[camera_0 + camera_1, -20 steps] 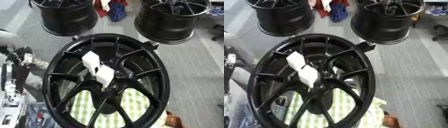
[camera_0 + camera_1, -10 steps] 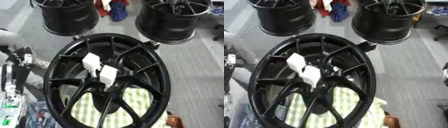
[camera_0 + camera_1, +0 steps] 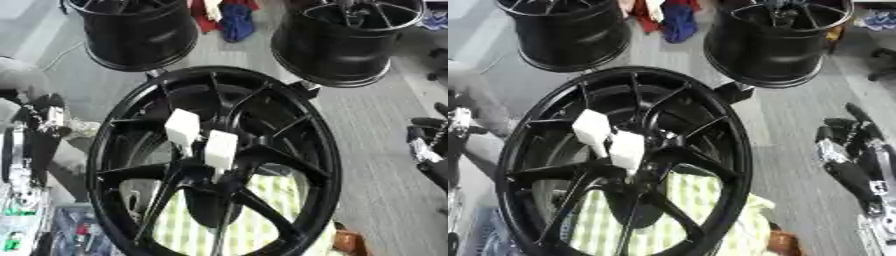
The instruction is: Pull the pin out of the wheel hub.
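Left hand (image 3: pixel 35 127) showing at the left edge, fingers too unclear to tell, black hub (image 3: pixel 214 165) lying centre over a checked cloth (image 3: pixel 675 200), two white blocks (image 3: pixel 201 140) sitting in its middle, right hand (image 3: pixel 846 145) hovering right, fingers relaxed, touching nothing

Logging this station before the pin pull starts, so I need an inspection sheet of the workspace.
Surface: green-and-white checked cloth under the wheel.
Job's things: black wheel hub tilted toward the camera; two white blocks sit at its centre.
Clutter: two more black wheels behind; red and blue cloth between them.
Hands: right hand at right edge, fingers straight, apart from the hub; left hand at left edge, fingers unclear.
Cables: a thin one on the floor at upper left.
Surroundings: grey floor.
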Motion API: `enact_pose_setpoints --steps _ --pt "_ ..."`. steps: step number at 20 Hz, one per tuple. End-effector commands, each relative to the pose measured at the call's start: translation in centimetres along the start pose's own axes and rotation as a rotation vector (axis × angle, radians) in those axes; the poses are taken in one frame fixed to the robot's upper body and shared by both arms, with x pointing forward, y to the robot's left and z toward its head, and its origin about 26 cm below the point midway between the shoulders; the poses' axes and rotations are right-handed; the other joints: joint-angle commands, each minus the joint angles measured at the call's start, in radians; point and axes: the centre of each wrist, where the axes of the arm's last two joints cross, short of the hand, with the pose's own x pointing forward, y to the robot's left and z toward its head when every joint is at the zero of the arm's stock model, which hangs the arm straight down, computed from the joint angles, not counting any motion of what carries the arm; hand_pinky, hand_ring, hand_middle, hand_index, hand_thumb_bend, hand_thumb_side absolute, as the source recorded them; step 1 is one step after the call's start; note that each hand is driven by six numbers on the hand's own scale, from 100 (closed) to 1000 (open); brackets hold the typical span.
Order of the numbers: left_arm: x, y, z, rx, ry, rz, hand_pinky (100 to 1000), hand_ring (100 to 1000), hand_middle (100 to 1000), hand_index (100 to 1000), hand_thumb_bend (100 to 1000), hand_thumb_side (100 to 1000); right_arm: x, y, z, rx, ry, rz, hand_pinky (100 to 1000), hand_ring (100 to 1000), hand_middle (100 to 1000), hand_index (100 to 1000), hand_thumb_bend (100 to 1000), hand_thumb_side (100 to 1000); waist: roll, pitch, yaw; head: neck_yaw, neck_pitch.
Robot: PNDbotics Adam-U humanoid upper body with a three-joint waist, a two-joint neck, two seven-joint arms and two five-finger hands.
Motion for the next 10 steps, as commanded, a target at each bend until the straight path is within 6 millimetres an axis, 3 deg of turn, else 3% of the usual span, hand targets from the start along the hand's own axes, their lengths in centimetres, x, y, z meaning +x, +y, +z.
enact_pose_setpoints --steps 1,10 --pt "0.9 0.0 -0.5 -0.008 -0.038 -0.001 502 736 677 749 252 623 0.5 0.6 -0.6 0.038 -0.022 -0.023 804 746 699 956 175 275 0.001 -0.006 0.002 0.003 0.005" --pt "0.9 -0.3 -0.4 -0.018 -0.039 0.004 501 736 676 746 252 623 0.5 2.1 -1.2 0.083 -0.03 -0.069 809 750 702 958 168 282 0.001 0.005 0.002 0.008 0.005"
